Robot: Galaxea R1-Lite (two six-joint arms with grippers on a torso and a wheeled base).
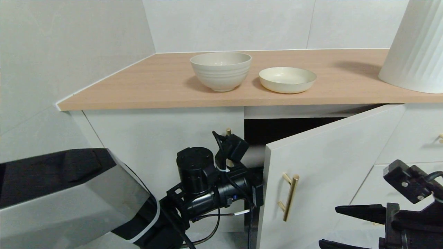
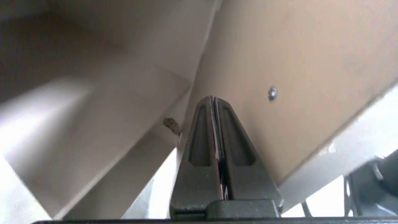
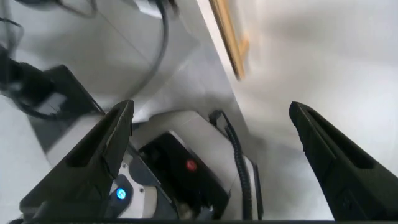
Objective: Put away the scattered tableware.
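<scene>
Both pieces of tableware sit up on the wooden countertop point(image 1: 155, 86): the ribbed bowl point(image 1: 220, 71) toward the back and the shallow dish point(image 1: 287, 79) just beside it, close but apart, neither one touched. Down below, the cabinet door point(image 1: 322, 166) stands ajar, its gold handle point(image 1: 290, 197) facing outward, with a dark opening point(image 1: 277, 129) behind it. The left gripper point(image 2: 214, 106) has its fingers pressed flat together, holding nothing, and is tucked against the door's inner face point(image 2: 311, 62). That looks like a wedge posture, meant to push the panel wider rather than to grasp. The right gripper point(image 1: 349, 226) hangs low in front of the door with its fingers spread wide and empty, probably kept ready for the dishes. Room is tight. The door's free edge juts out between the two arms, and the counter lip overhangs the opening. A tall white fluted container point(image 1: 415, 48) crowds the counter's right end, well apart from the dish.
</scene>
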